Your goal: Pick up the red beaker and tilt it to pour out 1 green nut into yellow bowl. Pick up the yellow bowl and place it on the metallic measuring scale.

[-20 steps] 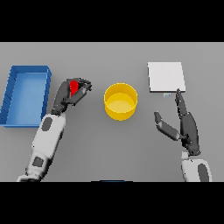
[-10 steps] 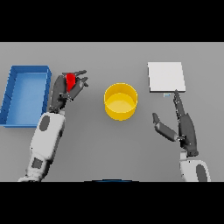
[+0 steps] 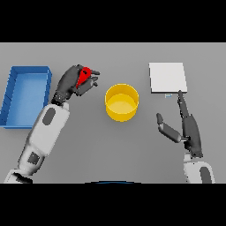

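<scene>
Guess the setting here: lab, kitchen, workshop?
Probably a lab-style weighing bench: a red beaker in the left hand, a flat metallic scale, a yellow bowl and a blue bin on a grey table.

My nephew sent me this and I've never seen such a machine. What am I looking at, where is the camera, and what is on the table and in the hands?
This is a humanoid robot seen from its own head, looking down at a grey table. The two white and grey arms are its own.

Its left hand has its dark fingers curled round a small red beaker, held between a blue tray and a yellow bowl. Whether anything is inside the beaker or the bowl cannot be seen here.

Its right hand is at the lower right, fingers straight, thumb out, holding nothing. Just beyond its fingertips lies a flat, pale square: the measuring scale.
</scene>
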`<state>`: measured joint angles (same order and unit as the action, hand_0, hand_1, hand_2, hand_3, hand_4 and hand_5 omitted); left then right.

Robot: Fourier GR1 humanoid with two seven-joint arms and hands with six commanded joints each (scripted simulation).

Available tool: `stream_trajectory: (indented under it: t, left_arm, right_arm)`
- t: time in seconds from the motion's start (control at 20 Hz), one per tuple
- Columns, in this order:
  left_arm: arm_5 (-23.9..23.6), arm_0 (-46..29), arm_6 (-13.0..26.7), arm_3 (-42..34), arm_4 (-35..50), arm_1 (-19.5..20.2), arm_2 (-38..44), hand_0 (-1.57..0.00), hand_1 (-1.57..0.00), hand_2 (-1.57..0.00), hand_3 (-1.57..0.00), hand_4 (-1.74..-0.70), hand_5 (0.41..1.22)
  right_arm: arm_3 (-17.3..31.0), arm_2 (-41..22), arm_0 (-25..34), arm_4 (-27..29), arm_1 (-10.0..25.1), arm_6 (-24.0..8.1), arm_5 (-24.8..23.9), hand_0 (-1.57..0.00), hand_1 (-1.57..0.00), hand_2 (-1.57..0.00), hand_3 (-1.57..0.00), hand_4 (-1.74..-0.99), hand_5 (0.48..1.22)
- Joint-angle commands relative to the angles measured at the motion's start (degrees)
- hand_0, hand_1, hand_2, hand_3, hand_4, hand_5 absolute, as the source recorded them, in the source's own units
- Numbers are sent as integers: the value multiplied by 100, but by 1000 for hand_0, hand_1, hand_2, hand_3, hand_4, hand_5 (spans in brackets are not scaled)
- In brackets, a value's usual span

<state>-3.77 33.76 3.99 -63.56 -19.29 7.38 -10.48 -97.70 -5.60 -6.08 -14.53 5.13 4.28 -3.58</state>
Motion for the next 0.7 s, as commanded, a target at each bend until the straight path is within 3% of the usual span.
stream_trajectory:
  t: [0.0, 0.4, 0.65]
  left_arm:
    - [10, 80, 68, 49, -67, 27, -63, -1564, -1565, -1565, -1562, -1733, 1111]
    - [188, 859, 954, 294, -1648, 511, -1406, -1570, -1570, -1570, -1569, -1739, 1127]
    - [531, 1370, 897, 605, -2410, 782, -2167, -1571, -1571, -1571, -1570, -1740, 1190]
  right_arm:
    - [29, -5, 31, 11, -22, -9, 2, 1, 1, 1, 1, -1256, 678]
    - [26, -27, 56, 72, -54, -48, 70, 1, 1, 1, 1, -1256, 690]
    - [-115, -88, -35, 63, -80, -68, 98, 1, 1, 1, 1, -1274, 704]
